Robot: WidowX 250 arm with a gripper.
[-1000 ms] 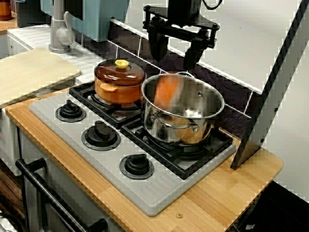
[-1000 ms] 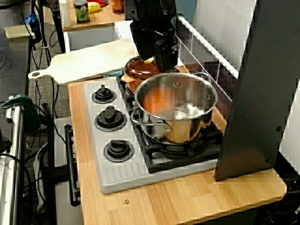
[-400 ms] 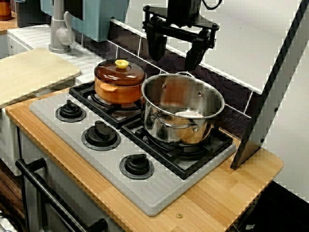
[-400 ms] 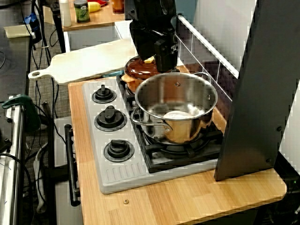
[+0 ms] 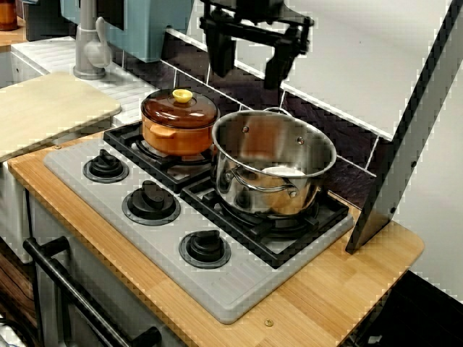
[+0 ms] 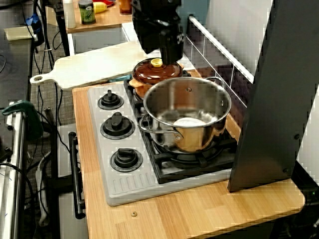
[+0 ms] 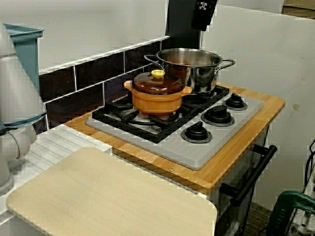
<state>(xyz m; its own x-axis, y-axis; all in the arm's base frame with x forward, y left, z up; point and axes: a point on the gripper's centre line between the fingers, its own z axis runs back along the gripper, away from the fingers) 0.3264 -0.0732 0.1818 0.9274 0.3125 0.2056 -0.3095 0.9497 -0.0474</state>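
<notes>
My gripper (image 5: 248, 66) hangs open and empty high over the back of the stove, above the steel pot. In the view from the stove's right end the gripper (image 6: 160, 49) is just over the orange pot's yellow knob (image 6: 156, 62). Nearest below stands a steel pot (image 5: 275, 163) on the back right burner, with a pale round shape (image 5: 282, 171) on its bottom. The steel pot (image 7: 189, 69) also shows in the view from the sink side. Touching the steel pot's left side is an orange pot (image 5: 179, 123) with a brown lid.
A grey stove top (image 5: 108, 199) carries three black knobs along its front. A dark panel (image 5: 412, 137) leans against the wall at the right. A wooden cutting board (image 5: 43, 108) and a faucet (image 5: 88, 43) lie to the left, and dark tiles (image 5: 347, 130) run behind.
An orange blur inside the steel pot one second ago is gone from sight. The gripper, open throughout, has risen and shifted left toward the orange pot.
</notes>
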